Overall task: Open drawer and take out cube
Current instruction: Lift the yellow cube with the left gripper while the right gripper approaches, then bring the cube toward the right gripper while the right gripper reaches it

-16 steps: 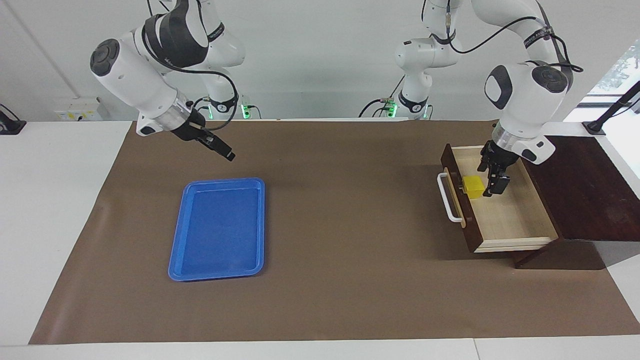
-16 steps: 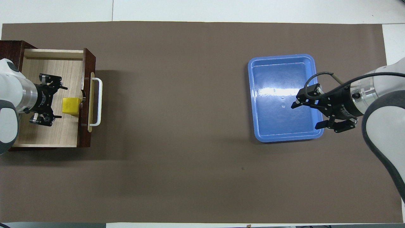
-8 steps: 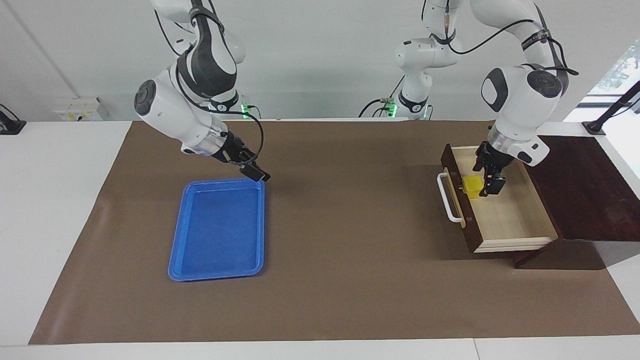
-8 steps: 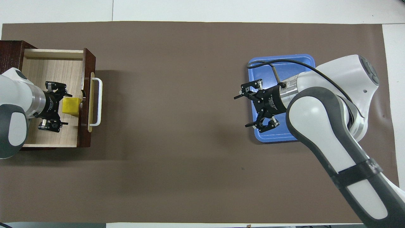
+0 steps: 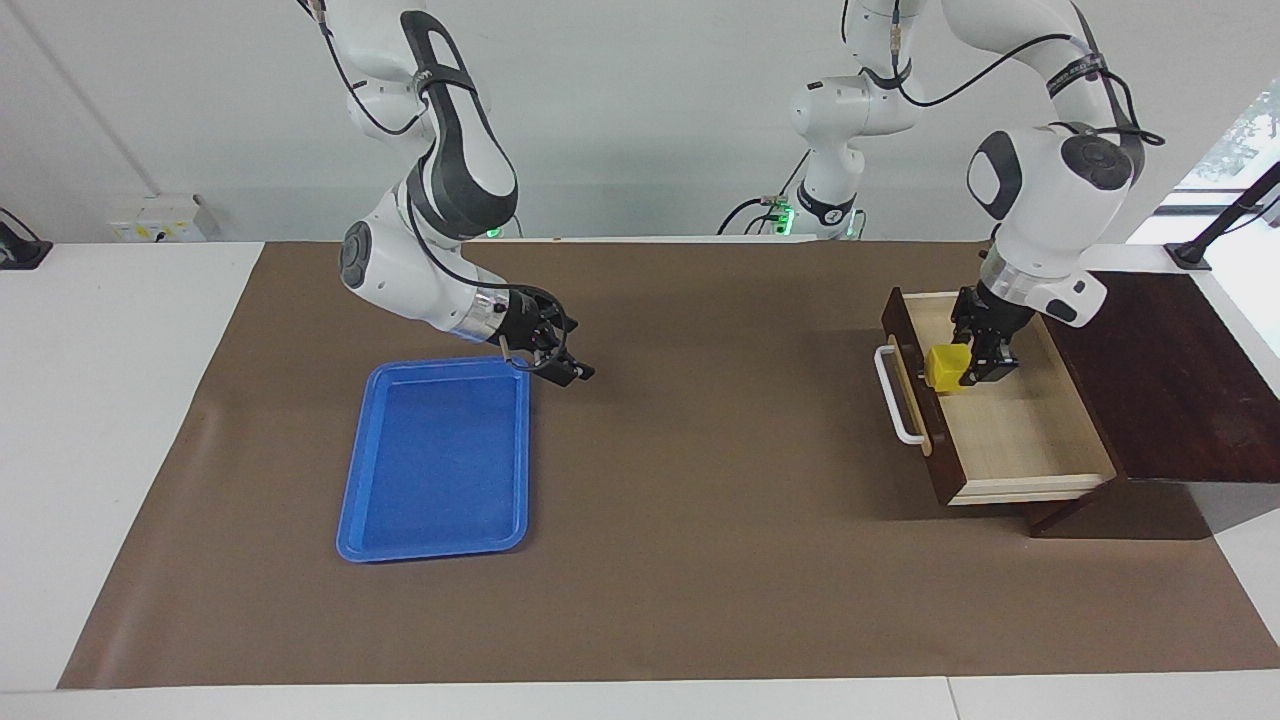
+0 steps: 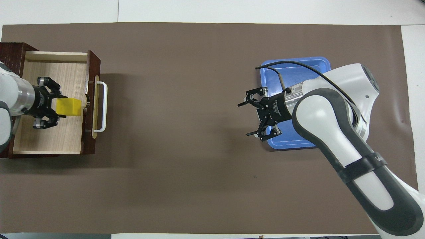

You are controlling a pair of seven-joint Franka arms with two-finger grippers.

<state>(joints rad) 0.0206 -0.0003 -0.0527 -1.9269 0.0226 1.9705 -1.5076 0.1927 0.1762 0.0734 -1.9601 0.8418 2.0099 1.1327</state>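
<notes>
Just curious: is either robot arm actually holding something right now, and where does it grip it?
The left gripper is shut on the small yellow cube, pinching two facing sides, inside the open light-wood drawer. The right gripper holds nothing.

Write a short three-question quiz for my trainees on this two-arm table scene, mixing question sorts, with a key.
1. True or false: the pale-wood drawer with the dark brown front is pulled out of its dark wooden box.
2. Which gripper is shut on the small yellow cube? A) left gripper B) right gripper C) neither
3. Fill in: the open right gripper is over the brown table mat, beside the rim of the flat blue plastic ____.

Key: 1 true; 2 A; 3 tray.
</notes>
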